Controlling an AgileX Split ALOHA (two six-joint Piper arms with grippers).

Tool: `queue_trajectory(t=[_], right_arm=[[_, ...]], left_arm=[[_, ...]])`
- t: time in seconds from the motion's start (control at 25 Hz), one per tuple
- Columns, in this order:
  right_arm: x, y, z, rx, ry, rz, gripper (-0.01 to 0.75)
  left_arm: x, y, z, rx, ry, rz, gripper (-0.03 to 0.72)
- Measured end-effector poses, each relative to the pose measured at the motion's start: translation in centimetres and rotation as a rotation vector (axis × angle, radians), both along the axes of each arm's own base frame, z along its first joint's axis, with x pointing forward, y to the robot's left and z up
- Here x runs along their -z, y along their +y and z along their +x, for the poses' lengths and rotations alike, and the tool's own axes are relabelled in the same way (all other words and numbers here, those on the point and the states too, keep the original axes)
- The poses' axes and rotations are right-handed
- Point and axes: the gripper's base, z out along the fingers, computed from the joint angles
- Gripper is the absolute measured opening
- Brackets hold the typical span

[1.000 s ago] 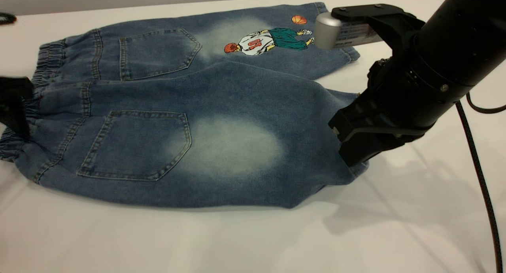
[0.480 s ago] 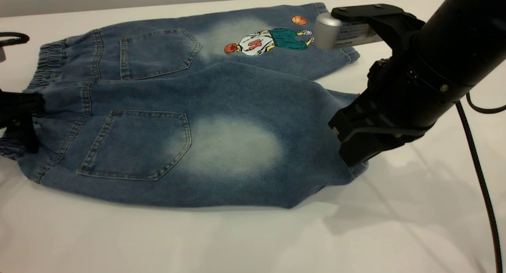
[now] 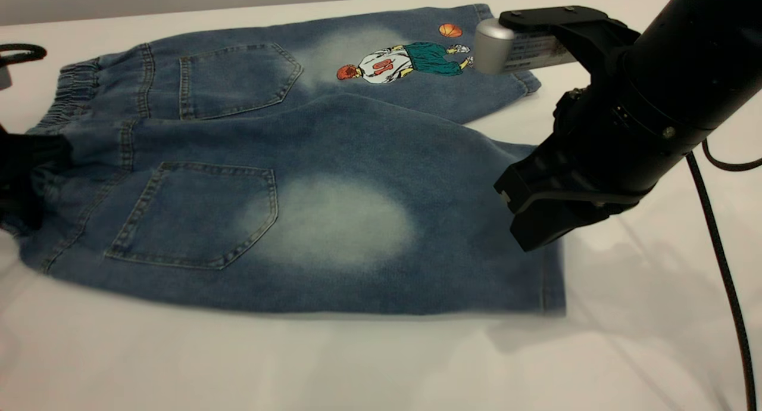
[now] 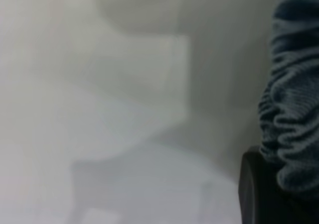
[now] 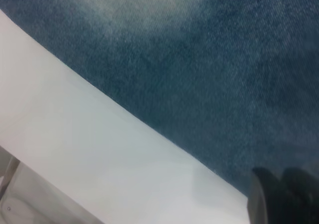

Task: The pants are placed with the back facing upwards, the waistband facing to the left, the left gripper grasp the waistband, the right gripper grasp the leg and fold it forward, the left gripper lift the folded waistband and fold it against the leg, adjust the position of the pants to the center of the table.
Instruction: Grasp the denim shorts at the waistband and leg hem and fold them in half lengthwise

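The pants (image 3: 333, 137), blue denim shorts, lie back side up on the white table (image 3: 357, 363), waist to the left. My left gripper (image 3: 24, 173) is shut on the near part of the gathered waistband (image 3: 68, 95) at the left edge. In the left wrist view the ruched waistband (image 4: 294, 114) bunches against one black finger (image 4: 251, 194). My right gripper (image 3: 530, 223) is shut on the hem end of the leg (image 3: 333, 226) with the pale oval. That near half hangs raised between the two grippers. The right wrist view shows the leg (image 5: 199, 74) beside a dark finger (image 5: 269, 199).
The far leg with the basketball-player print (image 3: 405, 59) stays flat on the table, near the right arm's silver cylinder (image 3: 493, 44). A black cable (image 3: 723, 268) trails down the right side. Another dark cable loop (image 3: 21, 52) lies at the far left.
The near half of the pants has risen off the table; its hem now drapes toward the table below the right gripper. The waistband end has shifted slightly left with the left gripper.
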Motion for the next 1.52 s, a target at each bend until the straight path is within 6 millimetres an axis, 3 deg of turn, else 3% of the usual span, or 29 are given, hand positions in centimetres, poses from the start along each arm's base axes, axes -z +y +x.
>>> queue_trajectory(t=[0.28, 0.4, 0.6, 0.76, 0.84, 1.52], right_arm=[[-0.7, 0.6, 0.5, -0.020, 0.011, 0.027, 0.015], [-0.7, 0.7, 0.1, -0.035, 0.044, 0.035, 0.041], [0.1, 0.7, -0.3, -0.058, 0.102, 0.032, 0.218], [2.1, 0.6, -0.2, -0.039, 0.140, -0.004, 0.385], [3.1, 0.5, -0.2, -0.029, 0.152, -0.025, 0.419], [4.9, 0.3, 0.1, -0.014, 0.143, -0.064, 0.424]], left_arm=[[-3.7, 0.1, -0.5, 0.013, -0.012, 0.019, 0.135], [-4.4, 0.1, -0.5, 0.023, -0.022, 0.022, 0.135], [-4.4, 0.1, -0.5, 0.020, -0.025, 0.020, 0.135], [-4.4, 0.1, -0.5, 0.019, -0.025, 0.020, 0.135], [-4.4, 0.1, -0.5, 0.019, -0.025, 0.020, 0.135], [-4.4, 0.1, -0.4, 0.018, -0.027, 0.020, 0.135]])
